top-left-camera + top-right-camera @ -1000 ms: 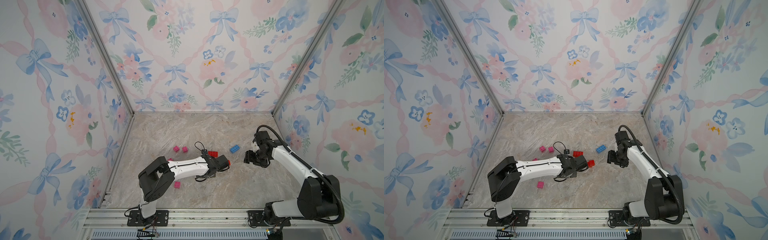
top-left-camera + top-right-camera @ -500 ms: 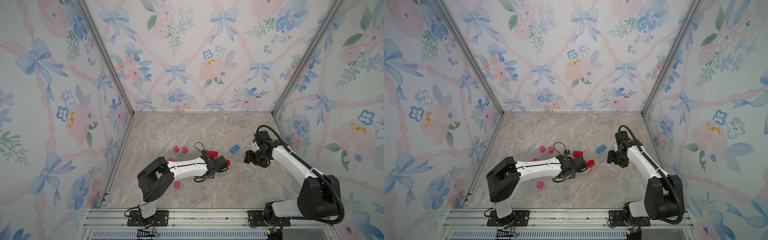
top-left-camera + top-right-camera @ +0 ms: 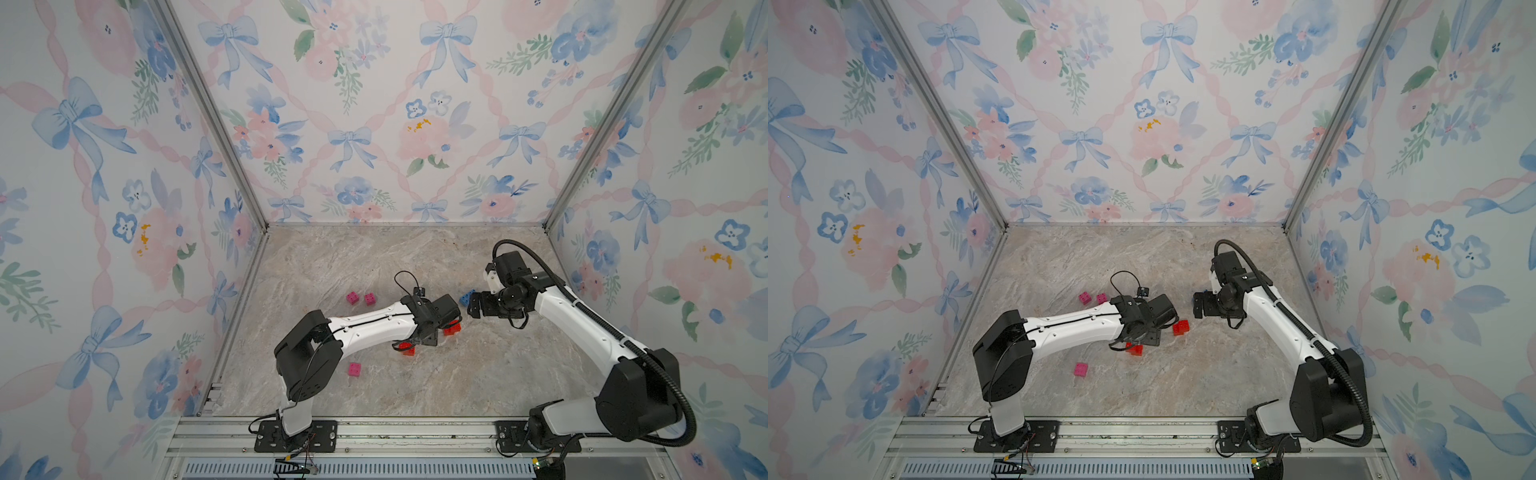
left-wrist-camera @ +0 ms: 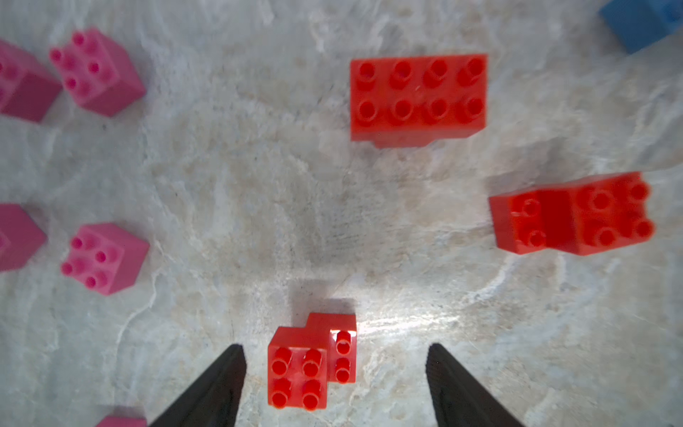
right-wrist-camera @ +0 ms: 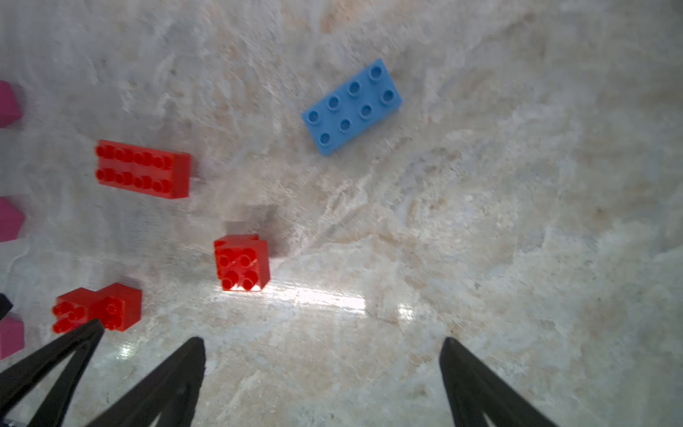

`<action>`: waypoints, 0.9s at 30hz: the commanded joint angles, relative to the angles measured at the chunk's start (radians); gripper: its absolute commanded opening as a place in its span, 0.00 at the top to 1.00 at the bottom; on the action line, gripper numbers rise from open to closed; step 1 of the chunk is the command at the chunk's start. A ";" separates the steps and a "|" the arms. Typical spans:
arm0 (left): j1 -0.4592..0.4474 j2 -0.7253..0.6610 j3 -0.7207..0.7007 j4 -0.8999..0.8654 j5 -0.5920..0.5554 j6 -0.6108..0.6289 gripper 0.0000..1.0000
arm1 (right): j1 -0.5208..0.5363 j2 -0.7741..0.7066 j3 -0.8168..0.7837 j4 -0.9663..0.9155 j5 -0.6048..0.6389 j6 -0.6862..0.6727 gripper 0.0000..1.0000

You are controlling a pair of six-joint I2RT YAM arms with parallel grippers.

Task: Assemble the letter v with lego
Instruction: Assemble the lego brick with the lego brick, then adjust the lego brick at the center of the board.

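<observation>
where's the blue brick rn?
In a top view the blue brick lies on the table right of centre, just beyond the right gripper. The right wrist view shows it studs-up, apart from the red bricks.

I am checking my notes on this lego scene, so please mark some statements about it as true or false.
The left gripper is open, with a red stepped piece between its jaws. True.
The right gripper holds the blue brick. False: it is open and empty; the blue brick lies on the table.
The blue brick has eight studs. True.
The pink bricks form one tower. False: they lie spread out on the table.
</observation>
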 commanded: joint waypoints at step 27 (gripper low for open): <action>0.423 -0.155 -0.553 1.231 0.309 0.208 0.49 | 0.086 0.359 0.114 0.153 0.043 -0.163 0.60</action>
